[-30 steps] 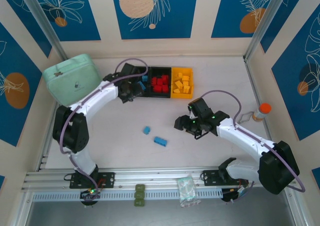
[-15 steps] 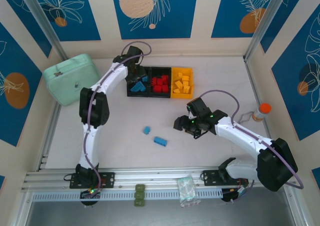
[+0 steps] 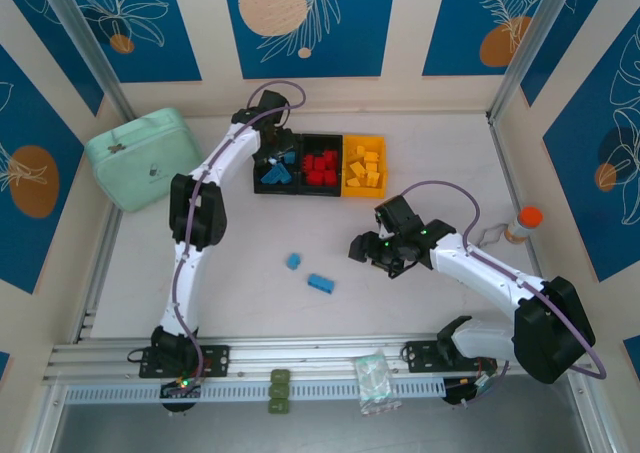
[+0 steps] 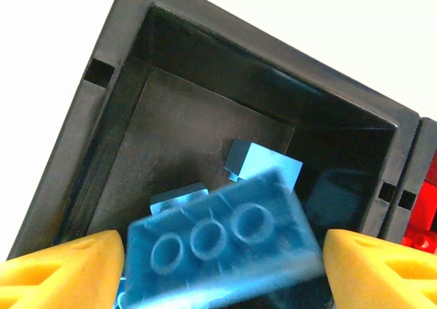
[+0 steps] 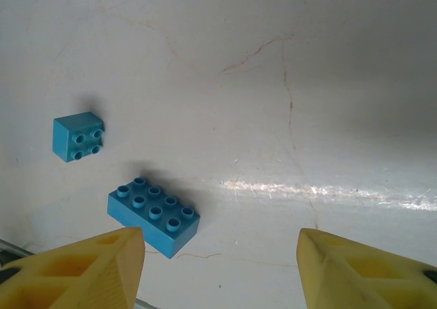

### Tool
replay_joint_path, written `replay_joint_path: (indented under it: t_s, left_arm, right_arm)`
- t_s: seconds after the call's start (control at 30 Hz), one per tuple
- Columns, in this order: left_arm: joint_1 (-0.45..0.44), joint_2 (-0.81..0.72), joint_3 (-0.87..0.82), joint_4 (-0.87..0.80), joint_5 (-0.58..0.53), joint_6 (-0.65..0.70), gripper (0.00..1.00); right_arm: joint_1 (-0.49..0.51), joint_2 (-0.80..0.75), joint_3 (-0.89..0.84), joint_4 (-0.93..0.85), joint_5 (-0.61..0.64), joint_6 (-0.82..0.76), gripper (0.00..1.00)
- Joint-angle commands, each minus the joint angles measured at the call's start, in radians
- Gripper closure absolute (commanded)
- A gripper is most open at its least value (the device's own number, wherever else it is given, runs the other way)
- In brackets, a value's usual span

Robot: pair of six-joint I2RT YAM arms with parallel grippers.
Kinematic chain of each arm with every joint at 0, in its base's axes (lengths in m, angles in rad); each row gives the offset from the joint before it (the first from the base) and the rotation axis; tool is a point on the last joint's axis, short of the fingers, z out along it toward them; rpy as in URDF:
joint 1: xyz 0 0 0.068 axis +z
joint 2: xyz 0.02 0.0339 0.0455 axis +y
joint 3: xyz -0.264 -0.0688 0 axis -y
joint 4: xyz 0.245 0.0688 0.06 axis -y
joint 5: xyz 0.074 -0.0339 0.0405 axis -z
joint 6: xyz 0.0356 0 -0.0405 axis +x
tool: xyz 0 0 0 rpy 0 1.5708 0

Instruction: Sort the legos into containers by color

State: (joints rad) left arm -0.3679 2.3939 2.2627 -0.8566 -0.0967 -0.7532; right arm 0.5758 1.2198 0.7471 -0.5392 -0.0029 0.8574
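Observation:
Three joined containers sit at the back: a black bin (image 3: 259, 187) with blue legos (image 3: 277, 174), a black bin (image 3: 303, 186) with red legos (image 3: 321, 167), and a yellow bin (image 3: 349, 190) with yellow legos (image 3: 365, 166). My left gripper (image 3: 274, 156) (image 4: 225, 258) hovers over the left black bin (image 4: 116, 118), open. A blurred blue brick (image 4: 222, 244) lies loose between its fingers, above other blue pieces. A small blue brick (image 3: 293, 261) (image 5: 78, 137) and a long blue brick (image 3: 320, 283) (image 5: 153, 215) lie on the table. My right gripper (image 3: 365, 250) (image 5: 222, 261) stands open just right of them, holding nothing.
A mint-green zip case (image 3: 140, 158) rests at the back left. An orange-capped bottle (image 3: 522, 225) stands by the right wall. An aluminium rail (image 3: 320, 353) runs along the near edge, with a clear packet (image 3: 372, 381) on it.
My left arm swung from beside the bins to over the left black bin, and its jaws widened, freeing the blue brick. The right arm stayed put.

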Motion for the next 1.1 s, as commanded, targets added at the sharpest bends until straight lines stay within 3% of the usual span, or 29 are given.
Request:
replay_joint_path:
  t_s: [0.0,0.2,0.5,0.6,0.73,0.93,1.07]
  left_arm:
    - [0.012,-0.018,0.032,-0.031,0.022,0.005,0.22]
    - [0.010,-0.101,-0.016,-0.034,0.052,0.014,0.21]
    - [-0.024,-0.422,-0.426,0.112,0.196,0.132,0.23]
    - [-0.039,-0.537,-0.597,0.137,0.270,0.215,0.27]
    - [-0.067,-0.673,-0.803,0.139,0.316,0.307,0.29]
    - [-0.154,-0.830,-1.051,0.178,0.348,0.415,0.29]
    - [-0.219,-0.858,-1.140,0.165,0.299,0.462,0.30]
  right_arm:
    - [-0.004,0.000,0.031,-0.025,0.003,-0.003,0.39]
    - [0.002,-0.005,0.041,-0.021,0.003,-0.006,0.39]
    - [0.013,-0.046,0.058,-0.033,-0.009,-0.082,0.39]
    - [0.001,-0.084,0.064,-0.029,-0.063,-0.152,0.38]
    - [-0.066,-0.127,0.078,0.019,-0.302,-0.208,0.38]
    - [-0.065,-0.163,0.107,-0.005,-0.404,-0.299,0.38]
    - [-0.055,-0.176,0.089,0.007,-0.430,-0.293,0.38]
